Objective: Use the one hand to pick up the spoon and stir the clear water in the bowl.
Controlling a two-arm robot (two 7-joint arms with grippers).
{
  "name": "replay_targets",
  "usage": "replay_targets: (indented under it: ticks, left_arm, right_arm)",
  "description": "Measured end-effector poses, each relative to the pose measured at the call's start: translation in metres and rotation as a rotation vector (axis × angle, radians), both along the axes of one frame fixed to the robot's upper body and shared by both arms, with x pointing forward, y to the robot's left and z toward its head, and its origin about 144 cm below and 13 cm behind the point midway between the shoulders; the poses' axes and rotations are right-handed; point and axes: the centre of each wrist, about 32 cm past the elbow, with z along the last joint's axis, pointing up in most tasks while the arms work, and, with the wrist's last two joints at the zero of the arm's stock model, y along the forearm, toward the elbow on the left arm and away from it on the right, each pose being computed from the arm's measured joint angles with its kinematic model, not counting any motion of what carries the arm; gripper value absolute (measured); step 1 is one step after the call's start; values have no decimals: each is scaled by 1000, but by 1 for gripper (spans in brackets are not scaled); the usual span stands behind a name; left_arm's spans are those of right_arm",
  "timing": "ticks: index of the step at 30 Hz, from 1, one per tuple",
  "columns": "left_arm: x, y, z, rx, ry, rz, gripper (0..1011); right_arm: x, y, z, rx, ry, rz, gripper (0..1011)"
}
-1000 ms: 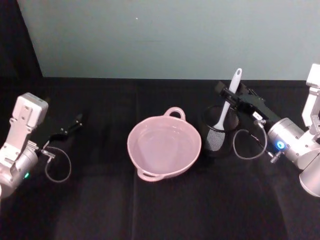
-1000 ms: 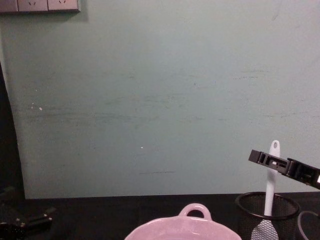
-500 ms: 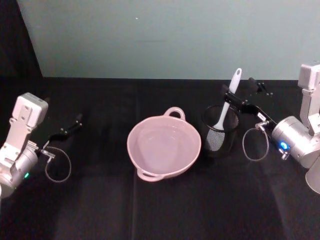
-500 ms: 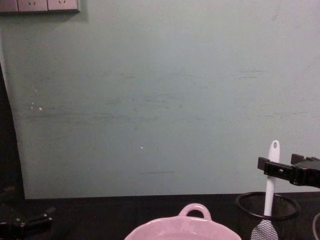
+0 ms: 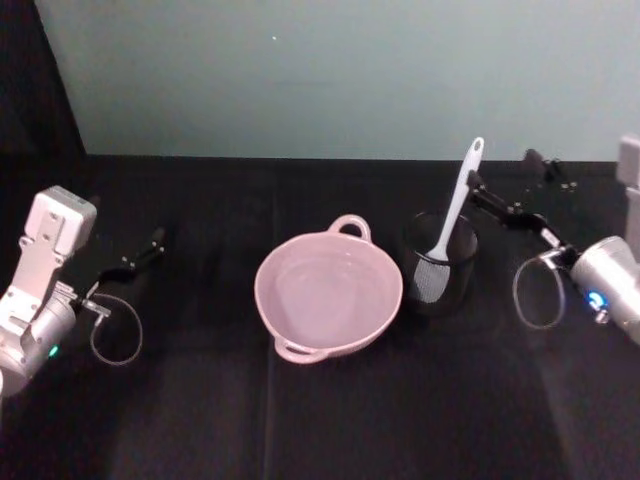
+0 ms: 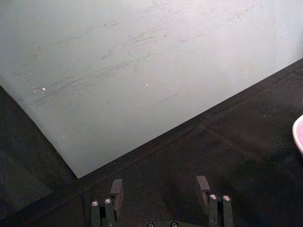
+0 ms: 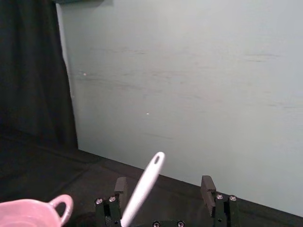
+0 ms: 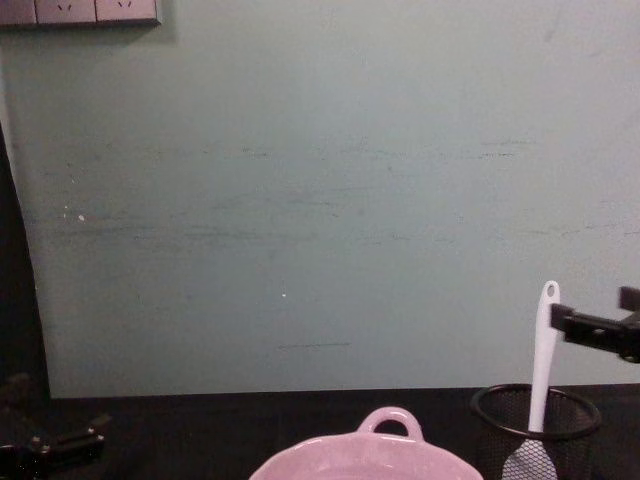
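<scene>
Since 1 s ago the right claw [image 5: 500, 190] has pulled back toward the robot's right, from around the spoon [image 5: 451, 222]: earlier its fingers sat around the handle, now they sit just right of it w/ no gap showing between in the head view. Right claw fingers are spread wide, holding nothing; in the right wrist view the two fingers [image 7: 207, 187] stand well apart and the spoon handle [image 7: 142, 187] leans in close by one of them, whether touching can't tell. Spoon stands tilted in the black mesh cup [image 5: 441, 263], paddle head down inside, handle end w/ the small hole up above the rim, leaning back and to the right; chest view shows the handle [image 8: 541, 358] rising out of the cup [image 8: 534, 424] w/ the claw [image 8: 600, 328] just beside it at the right edge. Pink bowl [image 5: 328, 296] sits mid-table on the black cloth [image 5: 300, 420], just left of the cup, nearly touching it, clear water inside, loop handle at its far rim. Cup wall stands between spoon head and bowl. Left claw [image 5: 138, 258] is parked far left, low over the cloth, well apart from the bowl; left wrist view shows its fingers [image 6: 116, 190] spread wide, nothing between them. Pale green wall [image 8: 320, 200] behind the table.
</scene>
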Motion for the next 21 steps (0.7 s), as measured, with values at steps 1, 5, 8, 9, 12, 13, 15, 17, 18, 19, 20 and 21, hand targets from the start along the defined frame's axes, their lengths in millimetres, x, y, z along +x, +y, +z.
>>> replay_targets:
  ticks: [1,5,8,9,12,13,15,17,18,19,20,21]
  left_arm:
    - [0,0,0,0,0,0,1011]
    - [0,0,0,0,0,0,1011]
    - [0,0,0,0,0,0,1011]
    - [0,0,0,0,0,0,1011]
    - [0,0,0,0,0,0,1011]
    - [0,0,0,0,0,0,1011]
    - [0,0,0,0,0,0,1011]
    - [0,0,0,0,0,0,1011]
    - [0,0,0,0,0,0,1011]
    - [0,0,0,0,0,0,1011]
    - [0,0,0,0,0,0,1011]
    - [0,0,0,0,0,0,1011]
  right_arm:
    - [-4,-4,2,-5,-5,-10,1003]
    - [-18,-14,6,-15,-12,-36,1002]
    - [-30,-21,5,-15,-18,-66,1002]
    - [-32,-22,4,-15,-21,-74,1003]
    - [-40,-27,-3,-24,-28,-117,1002]
    - [-41,-28,-4,-26,-30,-129,1003]
    - [-43,-30,-12,-33,-30,-166,1002]
    - [-43,-30,-20,-43,-36,-205,1002]
    - [-43,-29,-23,-46,-41,-220,1003]
    - [-42,-29,-26,-49,-45,-234,1003]
    - [-41,-28,-29,-51,-51,-249,1002]
    - [-40,-27,-33,-52,-55,-263,1003]
